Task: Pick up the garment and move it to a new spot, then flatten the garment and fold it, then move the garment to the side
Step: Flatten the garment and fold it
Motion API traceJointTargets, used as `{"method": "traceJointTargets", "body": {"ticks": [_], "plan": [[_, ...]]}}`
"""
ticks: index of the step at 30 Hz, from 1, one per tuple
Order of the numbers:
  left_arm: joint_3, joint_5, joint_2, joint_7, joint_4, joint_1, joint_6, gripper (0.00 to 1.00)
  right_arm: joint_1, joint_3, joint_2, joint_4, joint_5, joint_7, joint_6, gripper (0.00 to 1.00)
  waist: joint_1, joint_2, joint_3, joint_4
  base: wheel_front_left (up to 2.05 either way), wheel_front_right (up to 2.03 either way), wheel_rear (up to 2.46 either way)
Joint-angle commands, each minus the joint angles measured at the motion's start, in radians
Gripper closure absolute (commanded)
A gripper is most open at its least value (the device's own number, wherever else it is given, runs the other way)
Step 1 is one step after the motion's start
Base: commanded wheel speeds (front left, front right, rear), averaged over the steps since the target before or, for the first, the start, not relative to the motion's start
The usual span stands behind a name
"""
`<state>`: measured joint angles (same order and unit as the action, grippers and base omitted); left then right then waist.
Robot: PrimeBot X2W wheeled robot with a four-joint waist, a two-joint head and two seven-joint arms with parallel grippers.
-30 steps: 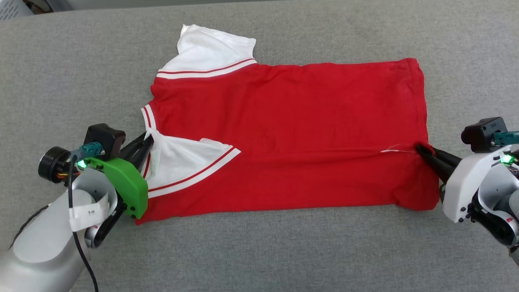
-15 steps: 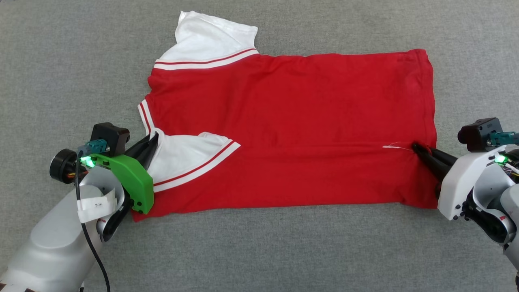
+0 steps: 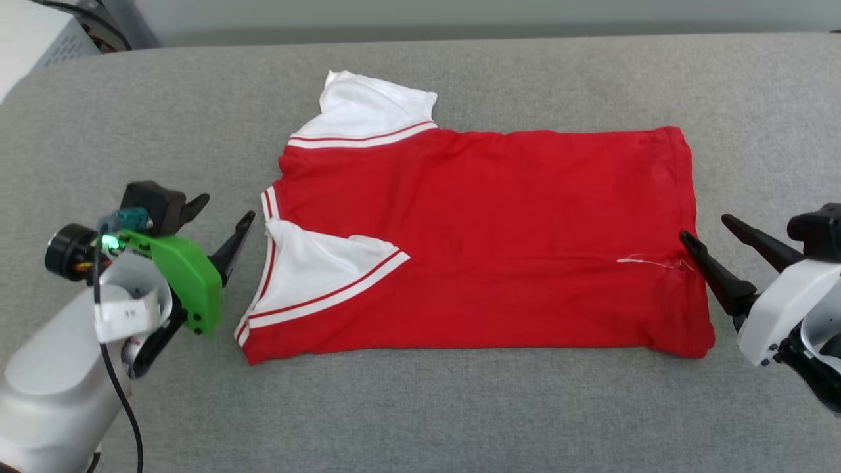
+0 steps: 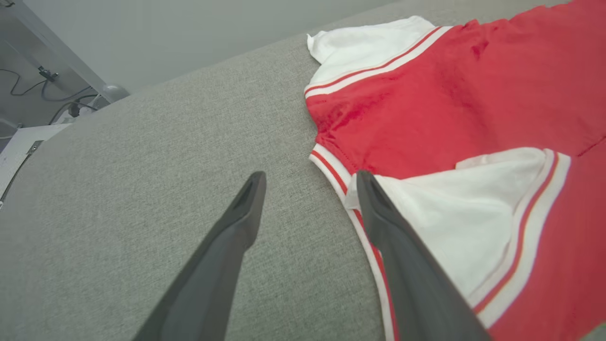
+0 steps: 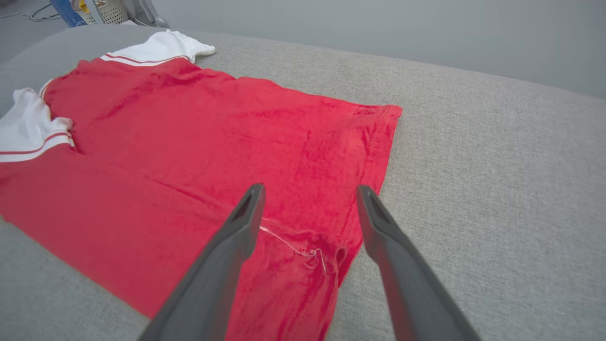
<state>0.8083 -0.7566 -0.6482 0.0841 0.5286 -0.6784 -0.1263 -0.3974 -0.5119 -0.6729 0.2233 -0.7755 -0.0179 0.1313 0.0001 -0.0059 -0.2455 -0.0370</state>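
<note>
The garment [image 3: 486,217] lies spread on the grey cloth surface, a red jersey with white sleeves and red-striped trim. Its near long edge is folded over toward the middle, so one white sleeve [image 3: 315,269] rests on top of the red. The other sleeve [image 3: 368,108] sticks out at the far left. My left gripper [image 3: 225,207] stands open just left of the collar edge, touching nothing; the left wrist view shows the left gripper [image 4: 310,175] beside the garment [image 4: 450,109]. My right gripper [image 3: 704,226] is open at the hem, over a loose white thread [image 5: 293,246] on the garment [image 5: 199,142]; the right gripper [image 5: 310,188] holds nothing.
The grey padded surface [image 3: 420,407] stretches wide on every side of the jersey. Its far edge runs along the top of the head view. A white box [image 3: 33,36] with cables sits beyond the back left corner.
Both grippers have opened and let go of the garment's folded edge, backing slightly off the collar and hem. The head camera has shifted; the folded jersey stays flat.
</note>
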Motion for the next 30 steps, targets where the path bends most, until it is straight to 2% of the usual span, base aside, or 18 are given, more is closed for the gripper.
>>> {"method": "traceJointTargets", "body": {"ticks": [1,5,8,14,16,22,30], "plan": [[-0.004,-0.029,-0.014,-0.032,-0.030,-0.030,0.004,0.00,0.023,0.014,-0.002,-0.016,0.011,-0.004,-0.001,0.00,-0.0001,0.0059,0.038,0.023,0.00,0.00,0.00],[0.012,-0.107,-0.045,-0.184,-0.129,-0.054,-0.001,0.00,0.058,0.051,0.007,-0.048,0.028,-0.027,-0.001,0.00,-0.0001,0.0059,0.056,0.035,0.00,0.00,0.00],[0.044,-0.177,-0.071,-0.346,-0.185,-0.070,-0.003,0.00,0.078,0.072,0.020,-0.065,0.042,-0.047,-0.001,0.00,-0.0001,0.0059,0.066,0.041,0.00,0.00,0.00],[0.089,-0.343,-0.089,-0.633,-0.241,-0.088,-0.004,0.00,0.099,0.091,0.041,-0.093,0.052,-0.091,-0.001,0.00,-0.0001,0.0059,0.067,0.041,0.00,0.00,0.00],[0.099,-0.372,-0.092,-0.688,-0.240,-0.092,-0.004,0.00,0.101,0.094,0.048,-0.099,0.051,-0.106,-0.001,0.00,-0.0001,0.0059,0.063,0.037,0.00,0.00,0.00],[0.141,-0.406,-0.083,-0.797,-0.180,-0.086,-0.004,0.00,0.097,0.095,0.063,-0.107,0.049,-0.134,-0.001,0.00,-0.0001,0.0059,0.045,0.018,0.00,0.00,0.00],[0.177,-0.418,-0.008,-0.807,-0.032,-0.055,-0.002,0.00,0.081,0.088,0.078,-0.094,0.045,-0.144,-0.001,0.00,-0.0001,0.0059,0.029,-0.003,0.00,0.00,0.00]]}}
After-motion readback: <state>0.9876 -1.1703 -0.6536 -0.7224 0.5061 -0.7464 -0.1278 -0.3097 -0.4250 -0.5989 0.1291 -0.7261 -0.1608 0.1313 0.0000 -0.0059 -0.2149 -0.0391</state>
